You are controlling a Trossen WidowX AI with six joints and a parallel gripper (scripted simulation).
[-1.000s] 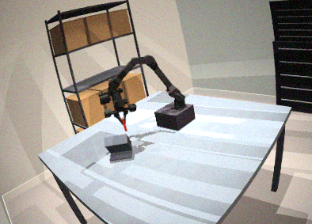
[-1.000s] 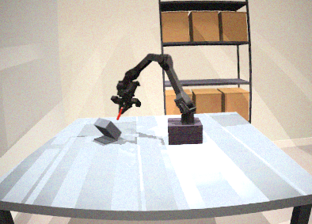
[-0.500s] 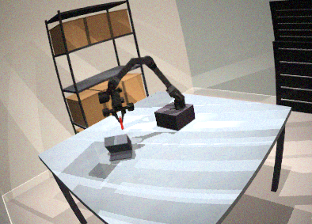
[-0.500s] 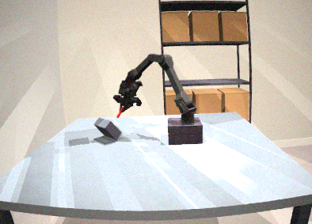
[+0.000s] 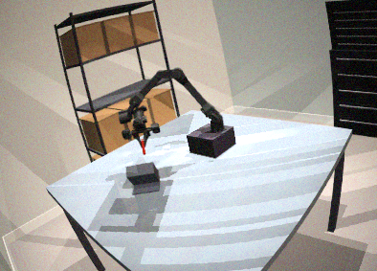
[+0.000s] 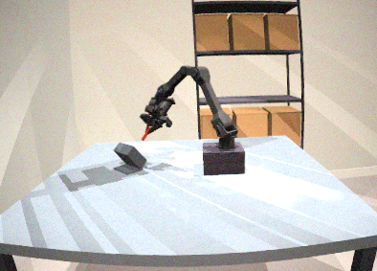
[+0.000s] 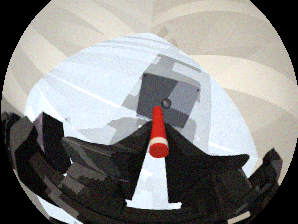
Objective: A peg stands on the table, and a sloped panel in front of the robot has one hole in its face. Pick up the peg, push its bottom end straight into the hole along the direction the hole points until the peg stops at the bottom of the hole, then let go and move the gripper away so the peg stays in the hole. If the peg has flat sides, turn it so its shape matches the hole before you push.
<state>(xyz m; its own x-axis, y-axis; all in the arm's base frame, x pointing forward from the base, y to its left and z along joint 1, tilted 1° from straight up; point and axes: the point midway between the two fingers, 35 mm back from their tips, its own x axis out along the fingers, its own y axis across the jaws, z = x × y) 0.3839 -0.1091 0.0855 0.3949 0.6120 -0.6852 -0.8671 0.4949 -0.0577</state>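
A red round peg [image 5: 144,148] [image 6: 145,135] [image 7: 158,120] with a pale band near its upper end is held off the table, its lower end sticking out past the fingers. My gripper [image 5: 143,139] [image 6: 149,128] [image 7: 157,125] is shut on it. In the exterior view the peg leans, with its lower end toward the panel. The dark grey sloped panel [image 5: 142,173] [image 6: 129,155] [image 7: 150,95] stands below it. Its round hole [image 7: 166,103] shows in the wrist view, just right of and slightly above the peg's far end. Peg and panel are apart in the top and exterior views.
The arm's dark base box [image 5: 210,142] [image 6: 224,161] stands on the table [image 5: 249,179] [image 6: 191,217], to the right of the panel in the top and exterior views. A shelf rack with brown boxes [image 5: 117,35] [image 6: 246,32] stands behind the table. A black drawer cabinet [image 5: 354,83] is at the right in the top view.
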